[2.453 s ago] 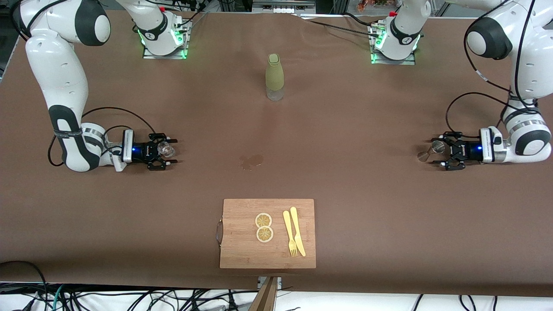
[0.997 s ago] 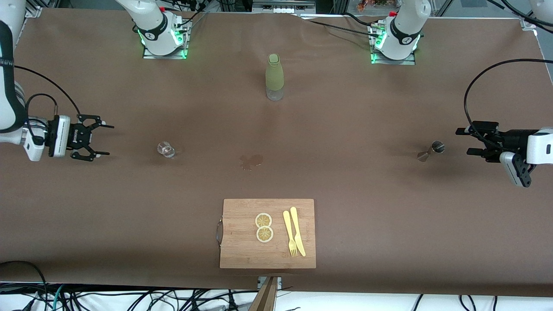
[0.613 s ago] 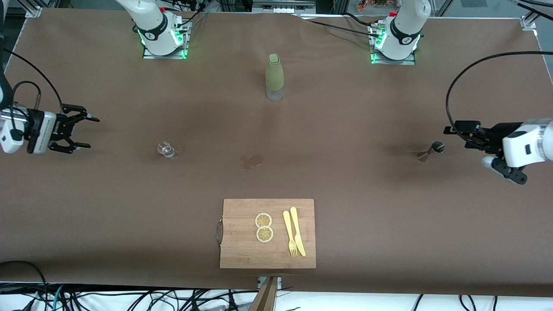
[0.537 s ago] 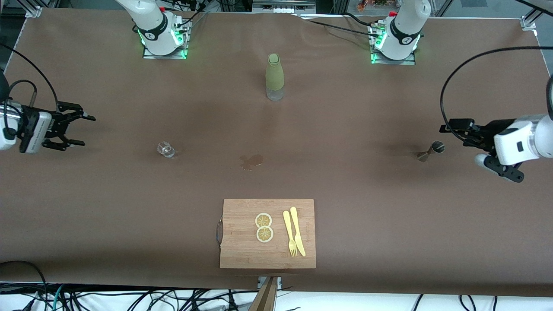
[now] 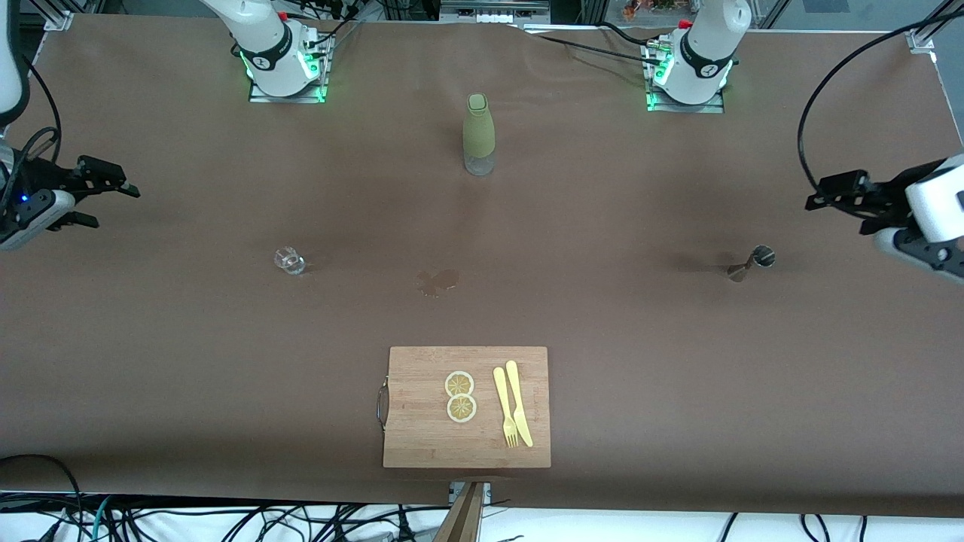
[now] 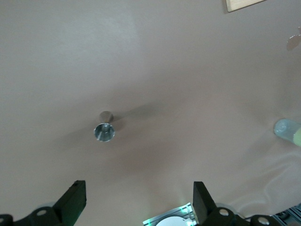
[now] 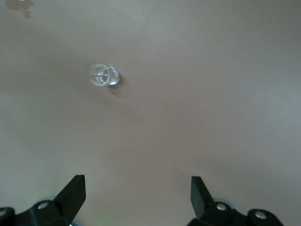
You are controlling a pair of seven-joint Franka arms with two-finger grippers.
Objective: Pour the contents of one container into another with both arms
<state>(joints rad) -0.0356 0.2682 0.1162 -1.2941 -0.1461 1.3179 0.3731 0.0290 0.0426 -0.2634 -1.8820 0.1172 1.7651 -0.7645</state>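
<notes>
The tiny clear glass tumbler [image 5: 289, 260] stands alone on the brown table toward the right arm's end; in the right wrist view the tumbler [image 7: 104, 75] sits well clear of the fingers. The silvery jigger [image 5: 753, 262] stands toward the left arm's end, and the left wrist view looks down on the jigger [image 6: 104, 129]. My right gripper [image 5: 113, 197] hangs open in the air at the table's edge, holding nothing. My left gripper [image 5: 828, 194] hangs open above the other end, also holding nothing.
A tall olive-green bottle [image 5: 478, 134] stands between the two bases. A small wet stain [image 5: 437, 281] marks the cloth mid-table. Nearer the front camera lies a wooden cutting board [image 5: 422, 406] with two lemon slices [image 5: 460, 396] and a yellow fork and knife [image 5: 512, 406].
Both grippers let go of the tumbler and the jigger, then drew back toward their own ends of the table and rose. The two vessels stay where they were set.
</notes>
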